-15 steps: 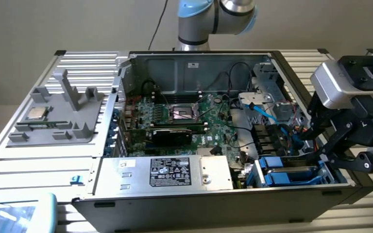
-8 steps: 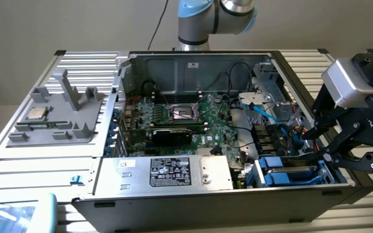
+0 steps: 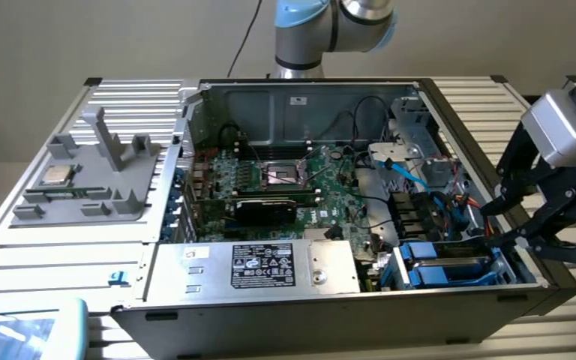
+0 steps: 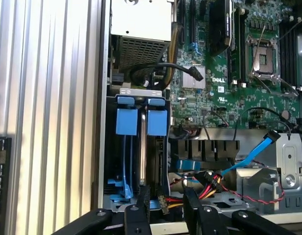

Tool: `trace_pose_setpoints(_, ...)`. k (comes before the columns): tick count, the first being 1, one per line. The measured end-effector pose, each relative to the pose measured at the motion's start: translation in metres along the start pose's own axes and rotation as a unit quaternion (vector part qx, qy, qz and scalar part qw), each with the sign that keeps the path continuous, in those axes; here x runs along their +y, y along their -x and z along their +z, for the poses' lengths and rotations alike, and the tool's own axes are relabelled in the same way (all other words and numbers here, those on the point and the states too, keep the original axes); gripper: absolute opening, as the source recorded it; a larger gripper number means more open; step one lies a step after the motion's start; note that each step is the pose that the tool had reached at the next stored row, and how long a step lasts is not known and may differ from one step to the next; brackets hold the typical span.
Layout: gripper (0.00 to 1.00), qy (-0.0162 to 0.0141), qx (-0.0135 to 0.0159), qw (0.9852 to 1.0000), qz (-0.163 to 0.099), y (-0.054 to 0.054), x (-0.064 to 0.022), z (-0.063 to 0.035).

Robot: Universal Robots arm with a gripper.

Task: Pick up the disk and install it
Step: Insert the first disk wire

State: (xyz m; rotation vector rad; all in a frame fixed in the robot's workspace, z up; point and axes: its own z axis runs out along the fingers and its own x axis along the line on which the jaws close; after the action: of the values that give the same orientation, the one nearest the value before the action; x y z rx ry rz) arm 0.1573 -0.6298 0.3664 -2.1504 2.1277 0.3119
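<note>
Disk (image 4: 156, 125) — blue-framed, edge-on in drive bay (image 4: 108, 156)

1. The arm (image 3: 333, 26) stood at the back of the exterior view, with its blue-capped joint at the top edge.
2. The wrist (image 3: 565, 131) sat at the exterior view's right, tilted and cased in grey.
3. The pincer (image 4: 165, 198) hung under the wrist, angled down toward the exterior view's left, with its black linkages spread.
4. Its two fingers (image 4: 142, 203) stood apart, gripping something between them.

Slatted table (image 3: 560, 330), apparently metal, bearing computer case (image 3: 298, 319)
</note>
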Motion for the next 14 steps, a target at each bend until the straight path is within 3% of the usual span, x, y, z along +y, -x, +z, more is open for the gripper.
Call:
trace_pose_setpoints(1,0.4,0.0002,-0.0047,1.0,-0.001,-0.001,0.0,0.0002)
trace_pose_setpoints(4,0.4,0.0004,-0.024,0.9997,-0.004,-0.006,0.0012,0.0008)
trace_pose_setpoints(5,0.4,0.0004,-0.0295,0.9996,-0.004,-0.008,0.0018,0.0011)
trace_pose_setpoints(6,0.4,0.0005,-0.0332,0.9994,-0.005,-0.01,0.0026,0.0015)
trace_pose_setpoints(9,0.4,0.0016,-0.0358,0.9993,-0.01,-0.016,0.0044,0.0026)
trace_pose_setpoints(14,0.4,0.0091,-0.0335,0.9985,-0.043,-0.018,0.0043,0.0064)
